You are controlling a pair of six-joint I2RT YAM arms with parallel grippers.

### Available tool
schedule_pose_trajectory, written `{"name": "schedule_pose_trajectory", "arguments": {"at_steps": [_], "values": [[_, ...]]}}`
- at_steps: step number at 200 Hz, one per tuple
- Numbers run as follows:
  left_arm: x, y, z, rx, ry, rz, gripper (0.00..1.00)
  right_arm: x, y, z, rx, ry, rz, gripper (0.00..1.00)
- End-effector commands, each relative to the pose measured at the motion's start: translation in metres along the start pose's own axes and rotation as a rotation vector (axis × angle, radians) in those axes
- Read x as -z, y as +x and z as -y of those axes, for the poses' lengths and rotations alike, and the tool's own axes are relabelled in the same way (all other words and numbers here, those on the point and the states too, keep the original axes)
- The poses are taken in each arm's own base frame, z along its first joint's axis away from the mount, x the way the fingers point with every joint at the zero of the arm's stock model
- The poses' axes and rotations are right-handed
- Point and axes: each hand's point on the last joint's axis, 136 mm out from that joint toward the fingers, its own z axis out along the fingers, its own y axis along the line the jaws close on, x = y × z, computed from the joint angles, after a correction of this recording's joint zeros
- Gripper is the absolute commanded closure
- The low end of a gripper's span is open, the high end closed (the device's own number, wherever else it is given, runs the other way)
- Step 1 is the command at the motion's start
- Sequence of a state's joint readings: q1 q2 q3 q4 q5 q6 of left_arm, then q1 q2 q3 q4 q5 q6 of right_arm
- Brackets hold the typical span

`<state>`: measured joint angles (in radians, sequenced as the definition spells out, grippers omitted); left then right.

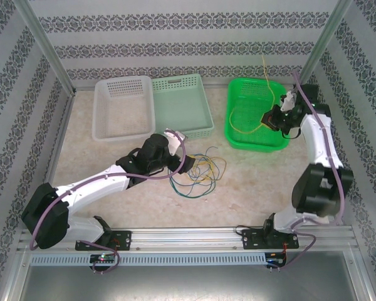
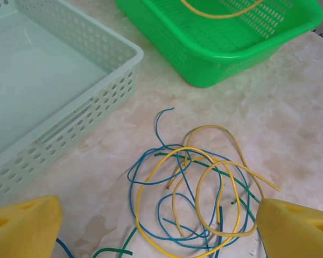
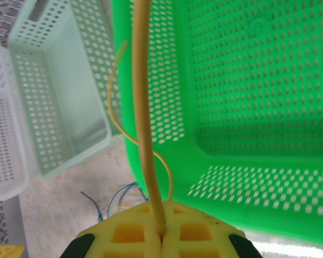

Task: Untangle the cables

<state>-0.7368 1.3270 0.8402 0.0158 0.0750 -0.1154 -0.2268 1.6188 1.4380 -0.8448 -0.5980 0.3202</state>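
Observation:
A tangle of yellow, blue and green cables [image 1: 199, 172] lies on the table in front of the baskets. My left gripper [image 1: 180, 164] hovers at its left edge. In the left wrist view it stands open [image 2: 161, 236], its yellow fingertips [image 2: 24, 226] spread to either side of the tangle [image 2: 211, 127] and holding nothing. My right gripper [image 1: 272, 119] is above the green basket [image 1: 254, 145], shut on one yellow cable [image 3: 142, 107] that is pinched between its pads [image 3: 162, 232]. That cable [image 1: 264, 69] rises above the basket and also loops down inside it.
A white basket [image 1: 119, 135] and a mint basket [image 1: 188, 133] stand side by side at the back left, with the green basket to their right. The mint basket's wall [image 2: 91, 115] is close behind the tangle. Bare table lies in front of the green basket.

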Motion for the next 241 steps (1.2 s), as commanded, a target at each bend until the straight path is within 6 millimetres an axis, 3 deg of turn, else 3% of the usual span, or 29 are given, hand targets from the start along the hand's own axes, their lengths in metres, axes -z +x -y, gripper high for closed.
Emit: {"name": "schedule_pose_trajectory", "arguments": {"at_steps": [1,29,63,92,111,130,148,188,209,241], "values": [[-0.004,-0.009,-0.003,0.034,-0.001,0.010,0.07,-0.018,-0.009,0.016,0.029,0.037,-0.050,1.00],[-0.010,-0.004,-0.003,0.048,0.004,-0.020,0.08,-0.041,-0.018,0.042,0.014,0.112,-0.080,1.00],[-0.014,-0.001,-0.003,0.053,0.006,-0.031,0.08,-0.064,-0.009,0.062,-0.022,0.146,-0.179,1.00],[-0.016,0.000,-0.002,0.046,0.009,-0.043,0.08,-0.069,-0.002,0.070,-0.037,0.167,-0.207,0.79],[-0.017,0.000,-0.002,0.045,0.010,-0.046,0.08,-0.059,-0.005,0.065,-0.014,0.172,-0.177,0.75],[-0.019,0.002,-0.002,0.049,0.015,-0.053,0.08,-0.045,-0.011,0.061,0.007,0.198,-0.128,0.51],[-0.022,0.003,0.001,0.057,0.025,-0.060,0.08,-0.030,-0.017,0.052,0.037,0.202,-0.072,0.44],[-0.028,0.009,0.003,0.108,0.034,-0.100,0.09,0.011,-0.022,0.009,0.145,0.169,0.108,0.27],[-0.032,0.018,0.013,0.181,0.088,-0.147,0.13,0.020,-0.008,-0.010,0.217,0.158,0.144,0.23],[-0.042,0.031,0.025,0.310,0.158,-0.186,0.16,0.005,0.039,-0.028,0.280,0.115,0.085,0.25]]}}
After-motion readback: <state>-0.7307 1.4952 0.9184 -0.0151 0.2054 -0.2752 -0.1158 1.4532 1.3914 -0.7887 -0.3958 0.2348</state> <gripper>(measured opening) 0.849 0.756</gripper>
